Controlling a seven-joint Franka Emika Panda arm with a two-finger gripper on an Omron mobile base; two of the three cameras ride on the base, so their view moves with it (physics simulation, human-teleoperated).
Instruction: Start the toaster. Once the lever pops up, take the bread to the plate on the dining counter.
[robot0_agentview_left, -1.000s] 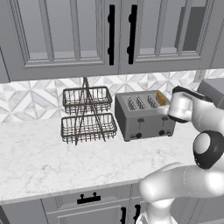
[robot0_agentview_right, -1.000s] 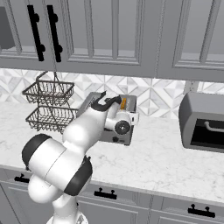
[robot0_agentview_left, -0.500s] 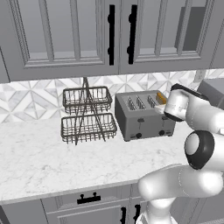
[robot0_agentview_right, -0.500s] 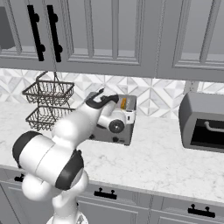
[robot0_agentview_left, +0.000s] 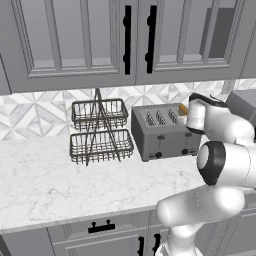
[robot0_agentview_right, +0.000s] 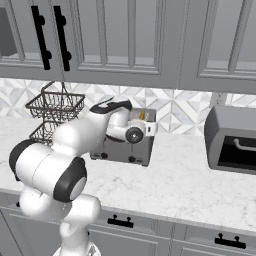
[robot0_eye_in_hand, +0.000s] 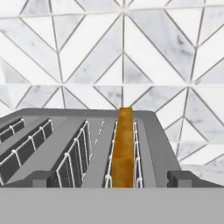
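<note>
Now hovering with gripper (robot0_eye_in_hand: 112, 178) spread wide and empty, fingertips (robot0_eye_in_hand: 42, 178) framing the toaster (robot0_agentview_left: 162, 131) top along the hand view's bottom edge. Lining up on the bread (robot0_eye_in_hand: 124, 146) standing in the rightmost slot, centre frame. Needing to be descending straight, straddling the slice, avoiding wire guides.

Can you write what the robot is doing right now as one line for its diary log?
stage: reaching for bread | claw: open, over toaster | bread: standing in the toaster's end slot | held: nothing

The arm leaves most of the toaster's (robot0_agentview_right: 131, 152) top in view.
</note>
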